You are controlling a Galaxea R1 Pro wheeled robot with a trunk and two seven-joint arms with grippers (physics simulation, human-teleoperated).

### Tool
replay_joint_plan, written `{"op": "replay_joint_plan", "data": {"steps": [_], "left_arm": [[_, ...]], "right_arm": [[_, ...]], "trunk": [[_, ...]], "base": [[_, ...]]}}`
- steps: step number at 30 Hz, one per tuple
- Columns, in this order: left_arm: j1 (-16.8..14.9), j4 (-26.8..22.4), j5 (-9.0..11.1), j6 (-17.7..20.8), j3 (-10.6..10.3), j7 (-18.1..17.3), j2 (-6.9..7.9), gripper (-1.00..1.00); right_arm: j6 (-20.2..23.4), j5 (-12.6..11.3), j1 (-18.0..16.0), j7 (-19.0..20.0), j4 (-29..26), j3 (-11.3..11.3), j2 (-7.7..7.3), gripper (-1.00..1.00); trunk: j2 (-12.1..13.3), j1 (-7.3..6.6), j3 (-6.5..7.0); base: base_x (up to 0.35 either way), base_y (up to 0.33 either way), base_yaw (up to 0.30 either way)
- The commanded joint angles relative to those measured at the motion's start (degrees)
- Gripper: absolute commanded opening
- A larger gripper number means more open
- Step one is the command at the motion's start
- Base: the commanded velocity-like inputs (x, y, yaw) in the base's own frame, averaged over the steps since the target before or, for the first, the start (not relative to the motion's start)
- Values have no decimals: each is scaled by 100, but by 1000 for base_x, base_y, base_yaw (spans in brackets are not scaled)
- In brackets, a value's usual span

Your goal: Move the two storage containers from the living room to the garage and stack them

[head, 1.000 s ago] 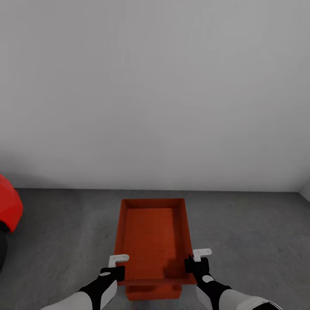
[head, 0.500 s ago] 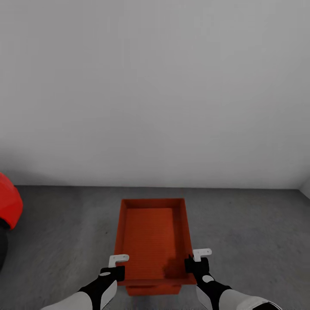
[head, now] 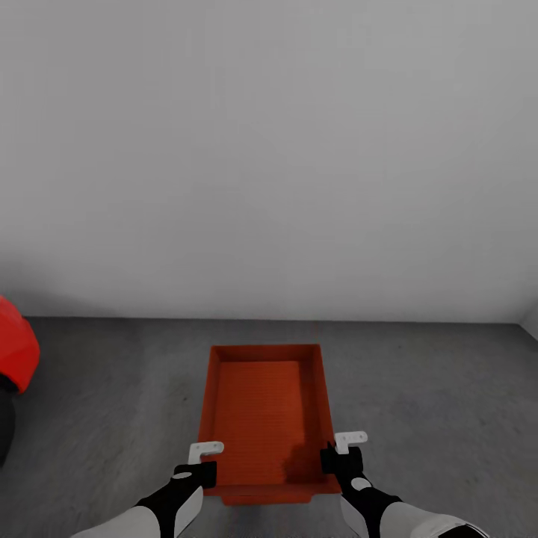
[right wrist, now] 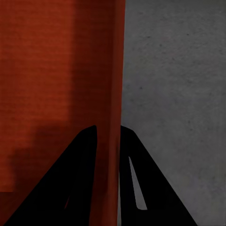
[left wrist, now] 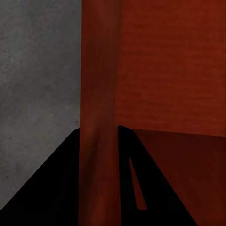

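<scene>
Held orange-red open-top plastic bin point(head: 265, 418), now covering nearly all of the like bin beneath on the dark grey concrete floor point(head: 433, 403), side walls pinched by left gripper point(head: 196, 474) and right gripper point(head: 338, 458): lower level, edges aligned.

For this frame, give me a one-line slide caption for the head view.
Both end effectors hold an orange-red storage container by its side walls over another, nearly hidden container on the grey garage floor.
</scene>
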Motion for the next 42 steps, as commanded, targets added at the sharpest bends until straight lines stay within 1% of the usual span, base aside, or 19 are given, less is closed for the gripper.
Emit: {"op": "replay_joint_plan", "data": {"steps": [1,42], "left_arm": [[-5,-31,7,-33,37,-6,1,-100],[-5,-22,7,-33,35,-6,4,-100]], "right_arm": [[-23,-119,-5,-12,24,-237,2,-100],[-32,-131,-5,-23,24,-234,11,-100]], "trunk": [[-8,1,-17],[-8,1,-388]], "base": [[0,0,0],[0,0,0]]}}
